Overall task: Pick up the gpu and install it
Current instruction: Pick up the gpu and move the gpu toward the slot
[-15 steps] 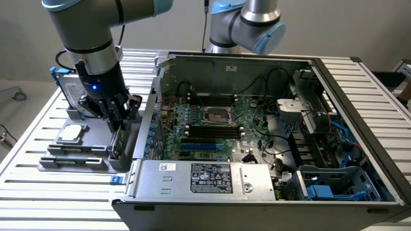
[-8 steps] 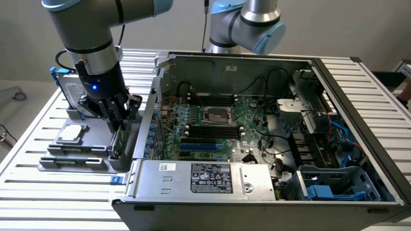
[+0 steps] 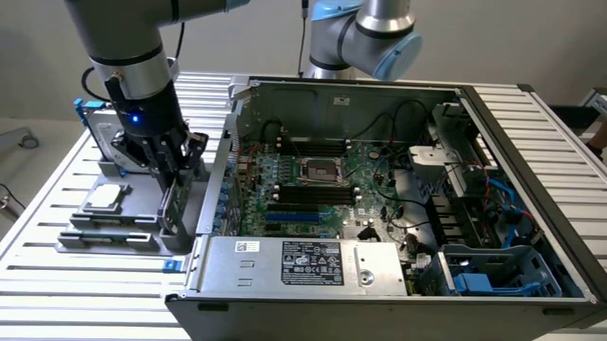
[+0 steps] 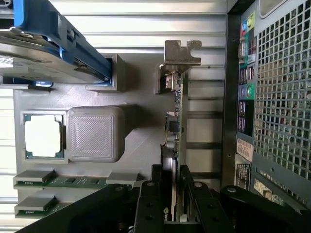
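The gpu (image 4: 176, 111) stands on edge in the grey holder (image 4: 141, 97) on the desk (image 3: 57, 284), directly under the tool (image 4: 171, 170). The computer case's wall (image 4: 233, 121) is close on one side, open holder floor on the other. The tool is half-closed, fingers (image 4: 155, 194) clamped on the card's upper edge, with the silver bracket (image 4: 181, 53) free beyond them.

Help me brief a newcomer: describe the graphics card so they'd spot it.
Find the grey tray beside the open computer case. The graphics card stands on edge nearest the case, in the claw. Unlike the flat memory sticks, it has a silver bracket.
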You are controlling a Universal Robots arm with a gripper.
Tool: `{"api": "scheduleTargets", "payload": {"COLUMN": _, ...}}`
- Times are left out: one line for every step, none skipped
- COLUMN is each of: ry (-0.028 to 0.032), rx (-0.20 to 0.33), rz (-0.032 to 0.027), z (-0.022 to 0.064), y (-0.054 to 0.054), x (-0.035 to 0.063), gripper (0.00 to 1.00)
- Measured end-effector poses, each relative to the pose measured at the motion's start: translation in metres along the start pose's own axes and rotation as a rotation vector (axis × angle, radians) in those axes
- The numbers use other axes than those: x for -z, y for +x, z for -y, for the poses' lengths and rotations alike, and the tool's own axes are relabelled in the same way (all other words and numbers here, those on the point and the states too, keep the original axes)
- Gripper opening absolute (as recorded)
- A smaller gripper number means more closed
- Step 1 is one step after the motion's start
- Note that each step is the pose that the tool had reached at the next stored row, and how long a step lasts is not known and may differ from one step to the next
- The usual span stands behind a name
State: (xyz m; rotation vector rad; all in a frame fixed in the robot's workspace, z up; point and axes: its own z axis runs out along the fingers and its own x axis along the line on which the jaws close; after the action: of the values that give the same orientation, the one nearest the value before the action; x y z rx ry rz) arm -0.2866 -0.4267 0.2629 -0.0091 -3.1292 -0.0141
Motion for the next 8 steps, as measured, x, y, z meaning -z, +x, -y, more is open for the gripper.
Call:
{"api": "scheduleTargets", "payload": {"ry": 0.0002, "rx": 0.000, "rz": -0.0001, "z": 0.0000, "y": 0.000, "x": 0.0050, "gripper": 0.26}}
{"api": "scheduleTargets", "payload": {"ry": 0.0001, "rx": 0.000, "rz": 0.0000, "z": -0.0001, "y": 0.000, "x": 0.0094, "gripper": 0.26}}
{"api": "scheduleTargets", "payload": {"ry": 0.0000, "rx": 0.000, "rz": 0.0001, "z": -0.0001, "y": 0.000, "x": 0.0139, "gripper": 0.26}}
{"api": "scheduleTargets", "payload": {"ry": 0.0002, "rx": 0.000, "rz": -0.0001, "z": -0.0002, "y": 0.000, "x": 0.0183, "gripper": 0.26}}
{"api": "scheduleTargets", "payload": {"ry": 0.0000, "rx": 0.000, "rz": 0.0001, "z": -0.0002, "y": 0.000, "x": 0.0229, "gripper": 0.26}}
{"api": "scheduleTargets", "payload": {"ry": 0.0002, "rx": 0.000, "rz": -0.0001, "z": -0.0002, "y": 0.000, "x": 0.0277, "gripper": 0.26}}
{"api": "scheduleTargets", "payload": {"ry": 0.0001, "rx": 0.000, "rz": 0.0001, "z": -0.0003, "y": 0.000, "x": 0.0322, "gripper": 0.26}}
{"api": "scheduleTargets", "payload": {"ry": 0.0000, "rx": 0.000, "rz": 0.0001, "z": -0.0003, "y": 0.000, "x": 0.0368, "gripper": 0.26}}
